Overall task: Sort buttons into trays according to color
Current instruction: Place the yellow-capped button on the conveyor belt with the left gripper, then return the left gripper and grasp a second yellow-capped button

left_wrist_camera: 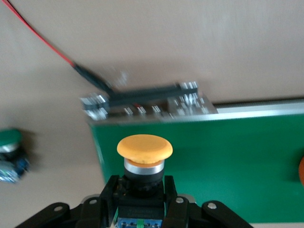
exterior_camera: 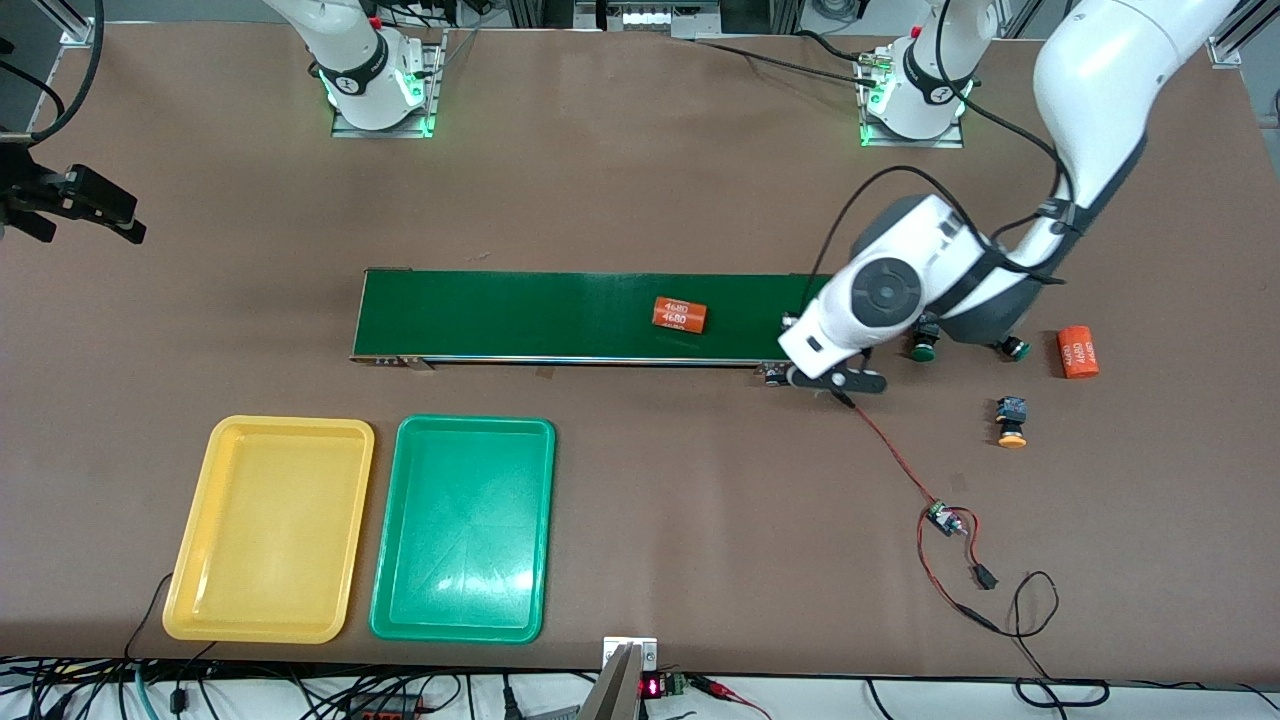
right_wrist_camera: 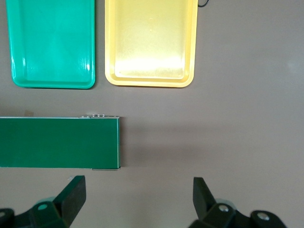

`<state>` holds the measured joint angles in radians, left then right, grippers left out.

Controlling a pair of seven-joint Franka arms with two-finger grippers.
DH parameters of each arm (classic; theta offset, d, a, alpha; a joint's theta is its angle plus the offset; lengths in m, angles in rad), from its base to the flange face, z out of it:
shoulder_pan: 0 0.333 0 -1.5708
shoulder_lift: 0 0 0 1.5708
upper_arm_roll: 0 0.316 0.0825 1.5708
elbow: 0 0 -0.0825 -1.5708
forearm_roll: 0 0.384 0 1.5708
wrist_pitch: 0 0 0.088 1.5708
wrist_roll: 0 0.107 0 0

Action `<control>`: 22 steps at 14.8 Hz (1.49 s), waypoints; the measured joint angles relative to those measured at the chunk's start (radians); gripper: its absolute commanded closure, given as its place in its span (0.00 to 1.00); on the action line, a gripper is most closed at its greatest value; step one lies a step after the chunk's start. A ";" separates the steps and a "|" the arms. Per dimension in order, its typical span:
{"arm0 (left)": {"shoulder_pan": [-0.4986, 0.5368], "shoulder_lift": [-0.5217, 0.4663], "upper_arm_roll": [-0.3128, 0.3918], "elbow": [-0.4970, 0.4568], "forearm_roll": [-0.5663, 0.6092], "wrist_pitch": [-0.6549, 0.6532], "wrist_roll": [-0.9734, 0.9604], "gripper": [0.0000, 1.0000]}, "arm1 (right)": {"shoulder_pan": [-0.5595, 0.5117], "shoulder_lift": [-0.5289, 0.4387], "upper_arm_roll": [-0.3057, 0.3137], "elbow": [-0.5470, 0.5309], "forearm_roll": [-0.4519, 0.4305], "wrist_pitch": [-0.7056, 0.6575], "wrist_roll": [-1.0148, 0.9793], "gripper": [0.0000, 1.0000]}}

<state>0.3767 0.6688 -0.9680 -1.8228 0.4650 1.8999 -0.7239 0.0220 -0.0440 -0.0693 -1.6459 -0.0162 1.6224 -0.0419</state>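
Observation:
My left gripper [left_wrist_camera: 140, 183] is shut on the black body of a yellow-orange button [left_wrist_camera: 144, 151], cap outward, over the conveyor belt's [exterior_camera: 560, 315] end toward the left arm; the arm's wrist hides it in the front view. Two green buttons [exterior_camera: 922, 346] [exterior_camera: 1012, 347] and another yellow-orange button [exterior_camera: 1012, 424] lie on the table past that end. One green button [left_wrist_camera: 9, 142] also shows in the left wrist view. The yellow tray [exterior_camera: 270, 528] and green tray [exterior_camera: 465, 528] sit empty, nearer the front camera. My right gripper [right_wrist_camera: 139, 194] waits open, high over the right arm's end of the table.
One orange cylinder with white print [exterior_camera: 680, 315] lies on the belt, another [exterior_camera: 1077, 352] on the table beside the green buttons. Red and black wires with a small board [exterior_camera: 945, 517] trail from the belt's end toward the front edge.

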 measured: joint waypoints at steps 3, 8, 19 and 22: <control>-0.002 0.012 -0.029 -0.073 0.000 0.083 -0.120 0.51 | 0.000 0.000 0.000 0.000 0.000 0.000 0.000 0.00; 0.007 0.022 -0.029 -0.099 0.000 0.177 -0.157 0.00 | 0.000 0.000 0.000 0.000 0.000 0.000 0.001 0.00; 0.062 0.003 0.075 0.263 0.004 -0.197 -0.045 0.00 | 0.006 -0.001 0.009 0.000 0.000 0.001 0.001 0.00; 0.076 0.010 0.218 0.270 0.008 -0.192 0.200 0.00 | 0.008 -0.001 0.011 0.000 0.000 0.001 0.001 0.00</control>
<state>0.4525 0.6790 -0.7503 -1.5525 0.4732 1.7082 -0.5236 0.0297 -0.0445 -0.0584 -1.6458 -0.0162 1.6238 -0.0412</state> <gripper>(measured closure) 0.000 0.000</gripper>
